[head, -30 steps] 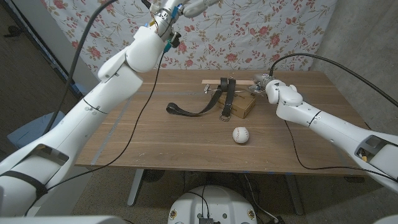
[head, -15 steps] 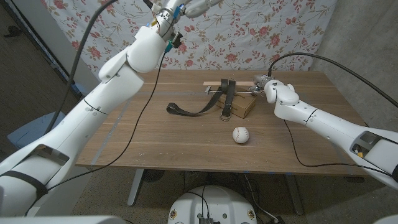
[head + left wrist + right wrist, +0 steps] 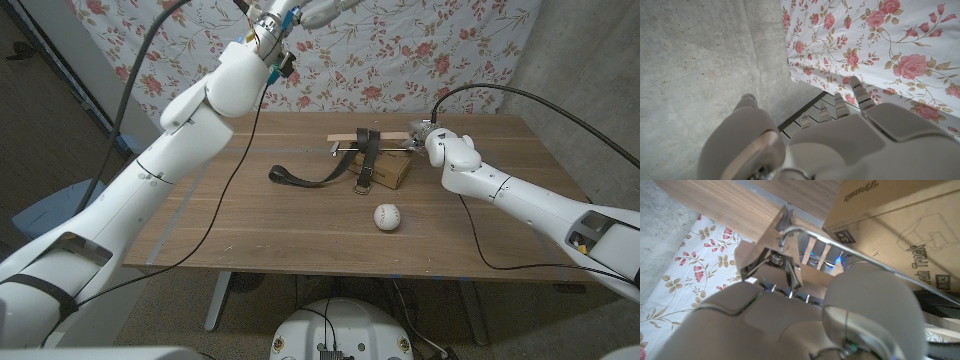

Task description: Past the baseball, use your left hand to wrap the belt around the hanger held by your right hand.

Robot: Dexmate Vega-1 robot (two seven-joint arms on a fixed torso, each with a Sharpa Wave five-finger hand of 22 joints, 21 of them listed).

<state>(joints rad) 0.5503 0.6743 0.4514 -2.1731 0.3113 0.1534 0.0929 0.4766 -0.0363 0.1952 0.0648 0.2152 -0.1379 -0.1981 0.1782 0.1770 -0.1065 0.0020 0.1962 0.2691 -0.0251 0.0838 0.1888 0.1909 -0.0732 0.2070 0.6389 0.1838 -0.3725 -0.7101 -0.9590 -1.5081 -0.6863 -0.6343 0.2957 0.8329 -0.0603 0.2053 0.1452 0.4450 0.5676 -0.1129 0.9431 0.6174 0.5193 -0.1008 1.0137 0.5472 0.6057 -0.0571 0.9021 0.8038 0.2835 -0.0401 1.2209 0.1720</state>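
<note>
Hanger [image 3: 367, 137] lies lengthwise along table's [image 3: 250, 230] far edge, belt [image 3: 340, 165] draped across it; right hand [image 3: 432, 135] fingers clamp hanger's end. Left hand [image 3: 840, 135] raised, fingers spread, holding nothing. Baseball [image 3: 387, 216] mid-table.

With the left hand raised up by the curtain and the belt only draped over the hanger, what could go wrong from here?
1. The belt is only draped over the hanger; its long tail trails across the table, so it may slide off.
2. The left hand is high, far from the belt, so the wrap may stay unfinished.
3. The right hand holds the hanger near its clip; a shift could tip it off the cardboard box.
</note>
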